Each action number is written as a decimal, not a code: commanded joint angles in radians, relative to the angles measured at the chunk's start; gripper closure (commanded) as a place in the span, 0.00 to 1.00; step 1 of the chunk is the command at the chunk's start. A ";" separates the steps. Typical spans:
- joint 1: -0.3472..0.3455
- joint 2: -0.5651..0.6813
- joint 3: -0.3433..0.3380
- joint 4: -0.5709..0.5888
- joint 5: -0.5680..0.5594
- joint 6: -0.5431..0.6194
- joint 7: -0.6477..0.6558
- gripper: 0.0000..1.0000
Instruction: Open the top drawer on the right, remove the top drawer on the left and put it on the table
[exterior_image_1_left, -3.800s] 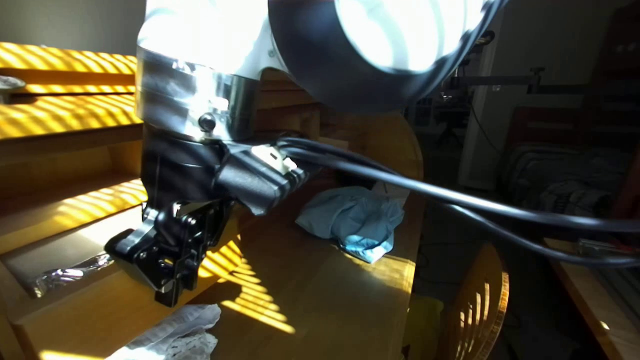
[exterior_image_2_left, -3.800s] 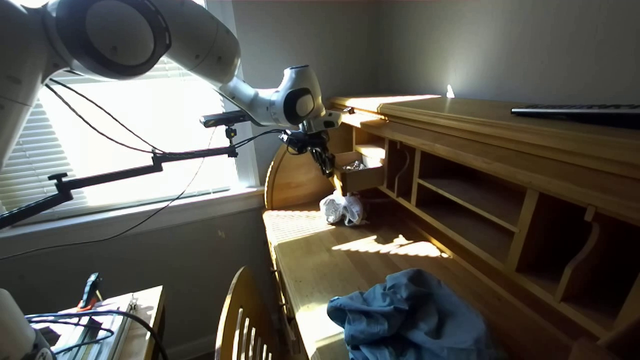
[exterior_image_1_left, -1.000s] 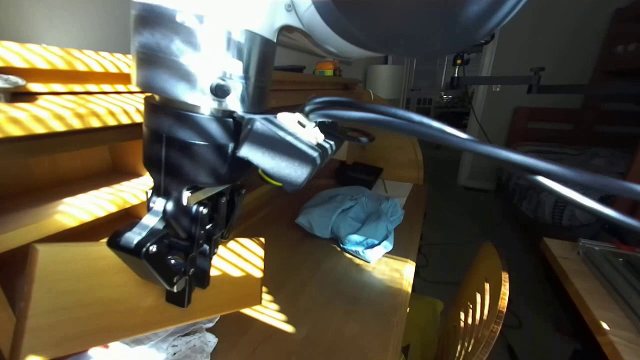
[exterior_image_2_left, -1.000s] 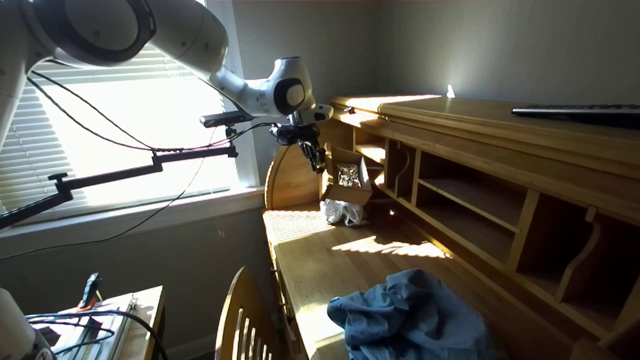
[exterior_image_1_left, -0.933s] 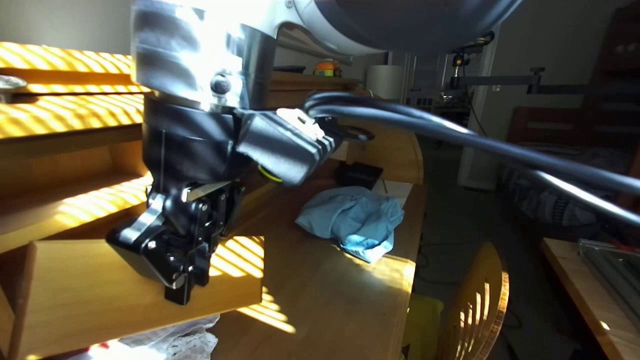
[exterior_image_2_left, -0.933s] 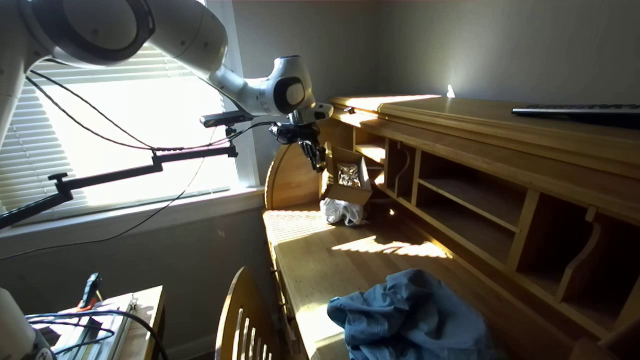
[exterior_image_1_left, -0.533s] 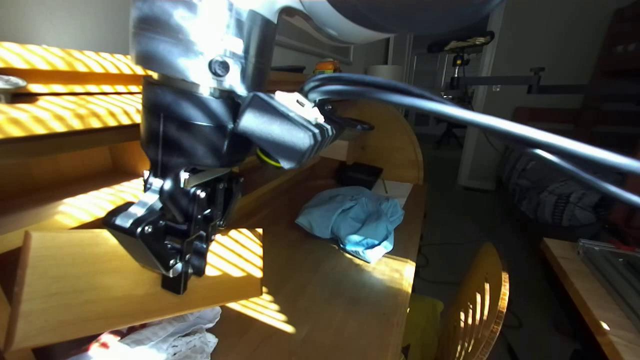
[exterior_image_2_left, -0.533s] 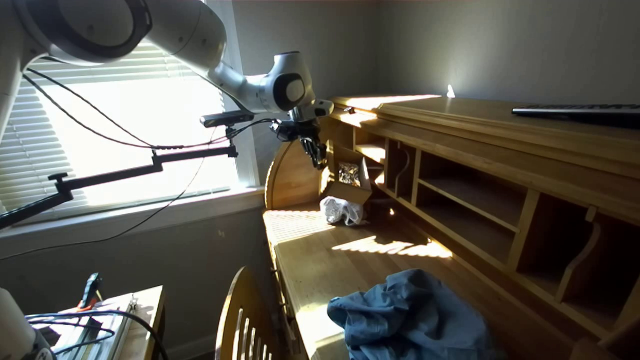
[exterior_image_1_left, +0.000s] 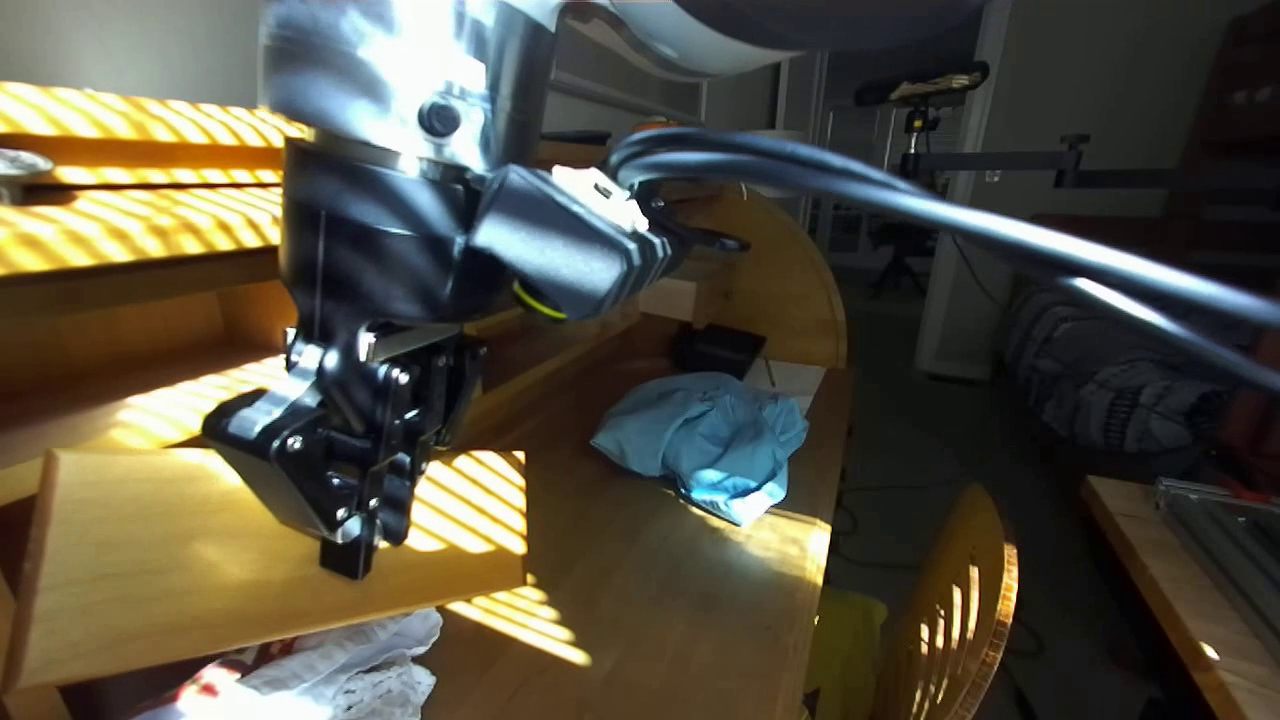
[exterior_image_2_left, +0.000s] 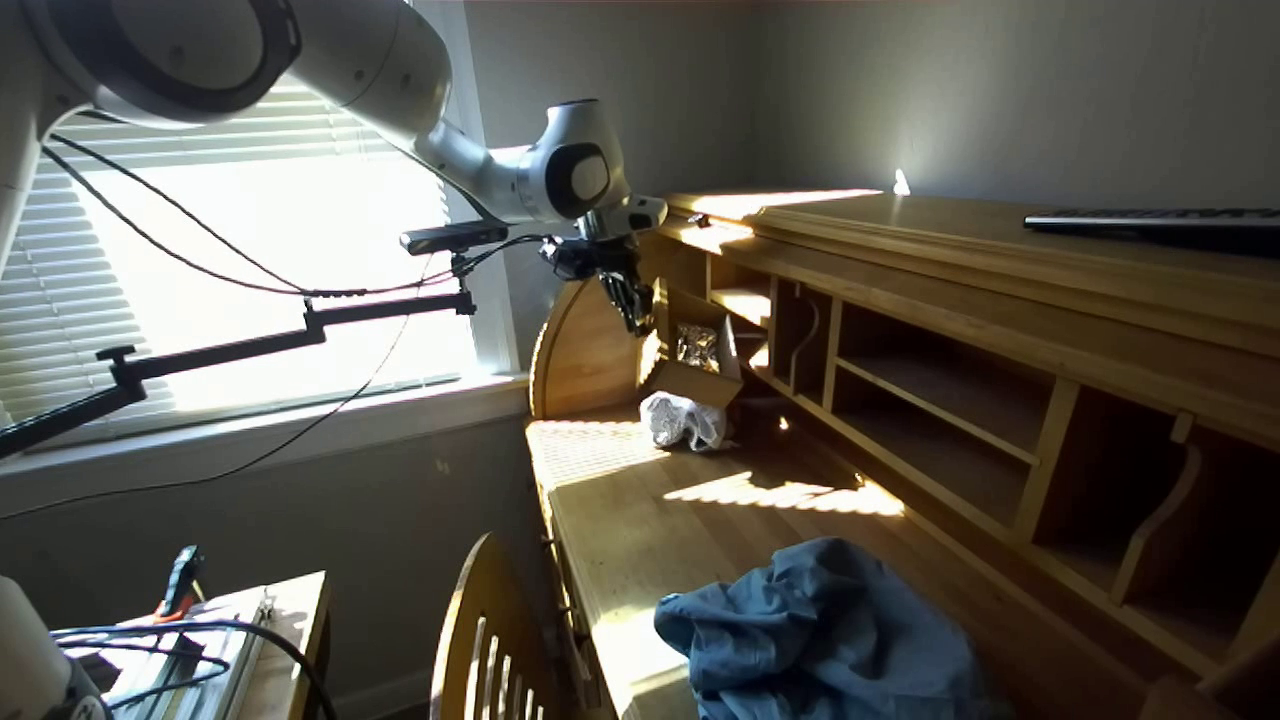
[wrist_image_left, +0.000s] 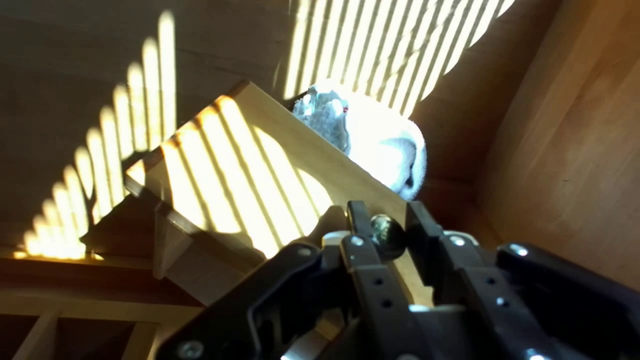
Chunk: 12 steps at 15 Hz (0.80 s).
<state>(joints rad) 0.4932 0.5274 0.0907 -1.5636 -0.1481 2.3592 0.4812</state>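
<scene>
The top drawer on the left, a wooden box (exterior_image_2_left: 690, 382) with shiny crinkled contents, hangs tilted above the desk (exterior_image_2_left: 610, 535) at its window end. Its front panel (exterior_image_1_left: 170, 560) faces up and outward, striped with sunlight. In the wrist view a dark round knob (wrist_image_left: 390, 240) on that panel sits between the fingertips of my gripper (wrist_image_left: 386, 220), which is shut on it. Whether the drawer's rear touches the cabinet I cannot tell. Far along the desk a pale box-like piece (exterior_image_1_left: 670, 298) juts out; whether it is the top drawer on the right is unclear.
A crumpled white bag (exterior_image_2_left: 685, 420) lies on the desk under the drawer. Blue cloth (exterior_image_1_left: 705, 435) is heaped farther along, near a dark box (exterior_image_1_left: 720, 350). A slatted chair (exterior_image_1_left: 960, 610) stands at the desk's front edge, and pigeonholes (exterior_image_2_left: 940, 390) line the back.
Several seconds ago the drawer was nearer level by the cabinet; it has since tipped and come outward. Over the last second my gripper and the drawer have risen slightly, showing more beneath.
</scene>
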 joint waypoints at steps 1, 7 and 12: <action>-0.011 -0.087 0.017 -0.073 0.006 -0.006 0.000 0.94; -0.023 -0.156 0.033 -0.130 0.013 0.001 0.006 0.94; -0.032 -0.196 0.025 -0.200 -0.006 -0.009 0.036 0.94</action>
<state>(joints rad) 0.4792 0.3957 0.1093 -1.6874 -0.1470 2.3583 0.4834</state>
